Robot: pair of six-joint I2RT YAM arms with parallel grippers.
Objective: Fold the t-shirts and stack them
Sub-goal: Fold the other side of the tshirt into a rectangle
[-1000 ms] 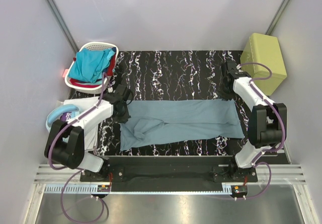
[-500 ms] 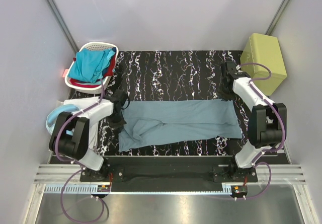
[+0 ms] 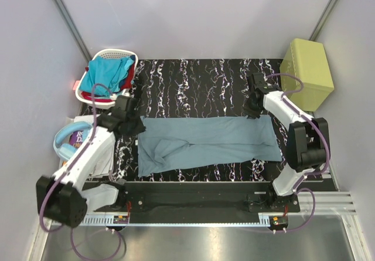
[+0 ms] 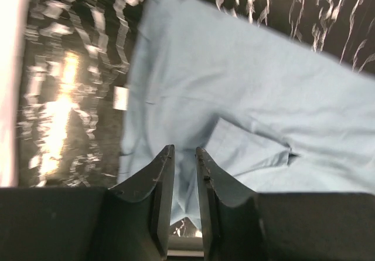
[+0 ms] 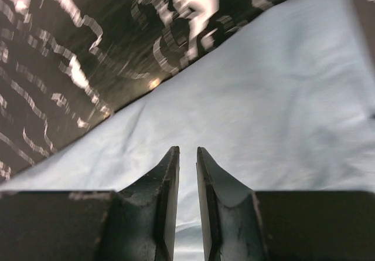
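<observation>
A grey-blue t-shirt (image 3: 211,141) lies folded into a long band across the black marbled table (image 3: 193,82), with a rumpled flap near its left end (image 4: 246,146). My left gripper (image 3: 136,126) hovers over the shirt's left edge, jaws a little apart with nothing between them (image 4: 184,148). My right gripper (image 3: 252,109) is above the shirt's far right corner, also slightly open and empty (image 5: 187,148), with cloth (image 5: 263,108) spread below it. A turquoise t-shirt (image 3: 105,76) and a red one (image 3: 128,80) lie bunched in the basket.
The white laundry basket (image 3: 114,53) stands at the table's far left corner. A yellow-green box (image 3: 307,73) sits at the far right. A folded light blue t-shirt with a print rests on folded white shirts at the table's left end.
My left gripper has let go of the shirt's left edge, opened a little and swung up towards the far left. The right gripper has shifted slightly left over the shirt's corner.
</observation>
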